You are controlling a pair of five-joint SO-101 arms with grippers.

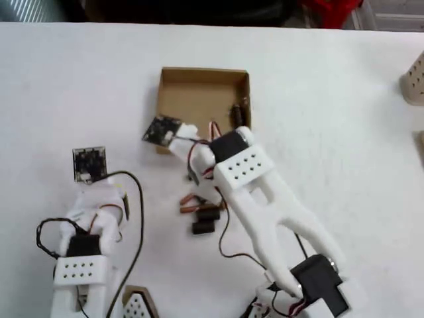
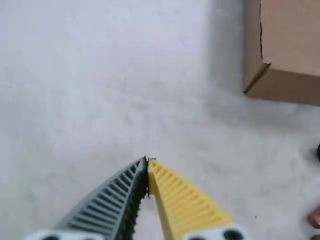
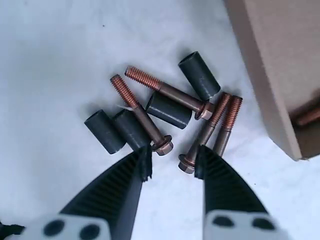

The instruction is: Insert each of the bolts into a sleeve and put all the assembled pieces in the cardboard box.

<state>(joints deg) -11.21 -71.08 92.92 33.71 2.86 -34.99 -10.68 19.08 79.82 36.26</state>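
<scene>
Copper-coloured bolts [image 3: 140,112], four in number, were seen lying loose on the white table [image 3: 50,50] in the right wrist view, mixed with four dark sleeves [image 3: 169,110]. Each bolt lay outside the sleeves. Two bolts were laid side by side, nearest the wall of the cardboard box [image 3: 280,65]. Two sleeves were set touching at the far side of the heap from the box. The right hand [image 3: 172,160] was held released just above the heap, its black jaws apart, with their tips over the heads of two bolts.

In the high view the heap [image 1: 199,211] was found just beside the near edge of the box [image 1: 199,93], partly covered by the right arm [image 1: 265,205]. A dark and copper piece [image 1: 237,112] was seen inside the box, against its right wall; whether it was a bolt seated in a sleeve could not be told.

The left hand [image 2: 148,167] was held clenched on nothing, its grey and yellow fingers [image 2: 180,200] met at the tips over bare table, with a corner of the box near. In the high view the left arm [image 1: 86,225] was placed at the near left of the table, well apart from the heap.
</scene>
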